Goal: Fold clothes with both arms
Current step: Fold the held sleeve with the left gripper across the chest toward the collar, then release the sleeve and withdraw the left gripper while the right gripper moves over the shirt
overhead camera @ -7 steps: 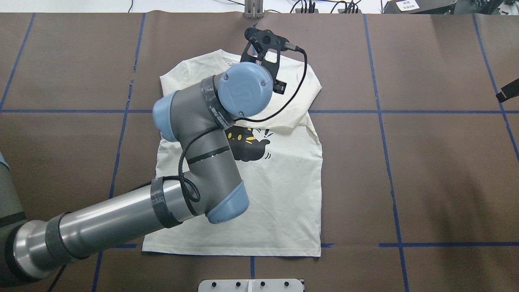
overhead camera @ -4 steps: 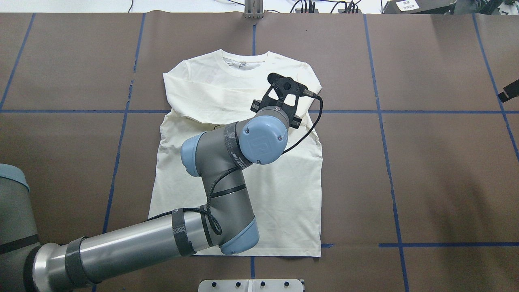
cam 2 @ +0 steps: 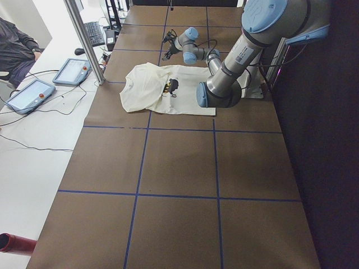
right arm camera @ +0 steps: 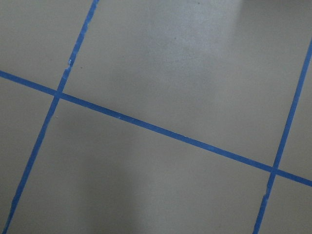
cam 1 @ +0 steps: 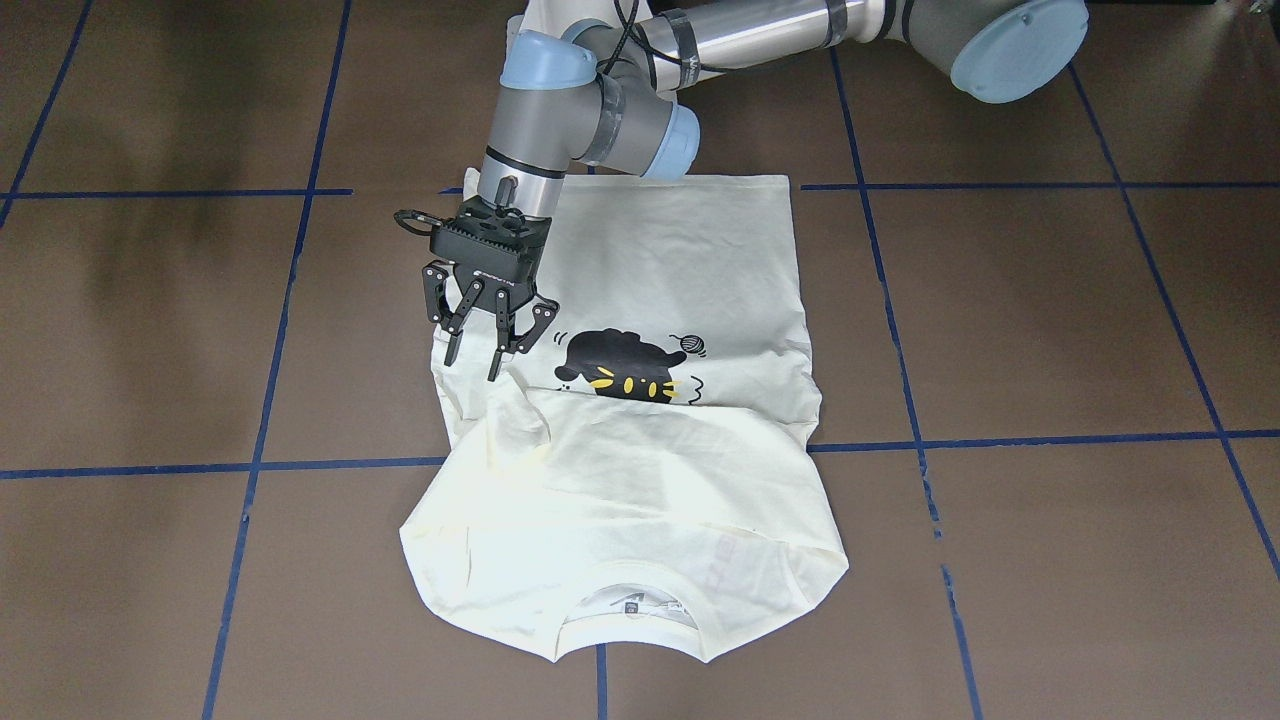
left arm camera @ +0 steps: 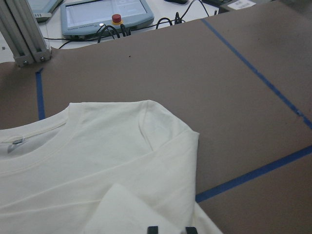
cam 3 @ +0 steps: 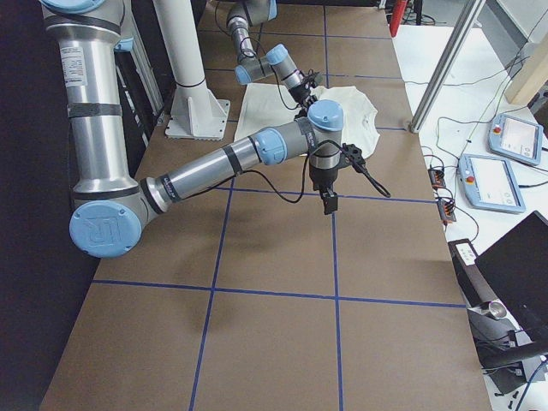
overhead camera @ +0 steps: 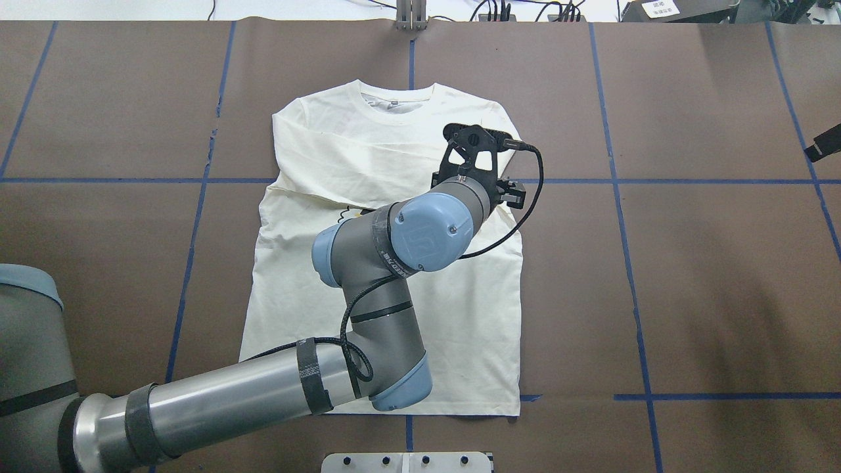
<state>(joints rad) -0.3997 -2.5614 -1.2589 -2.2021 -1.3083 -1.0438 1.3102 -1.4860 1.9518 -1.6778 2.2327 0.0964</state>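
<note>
Left pincer (cam 1: 472, 367) agape over T-shirt (cam 1: 640, 490)

The brown tabletop (overhead camera: 716, 282) is gridded with blue tape lines (overhead camera: 696, 180). The cream T-shirt (overhead camera: 328, 151) lies flat on it, with a fold across its chest. A white metal base (overhead camera: 407, 462) stands near the T-shirt's hem, on the robot's side.

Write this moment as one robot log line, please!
left end effector: open over T-shirt | right end effector: away from T-shirt, state unclear
</note>
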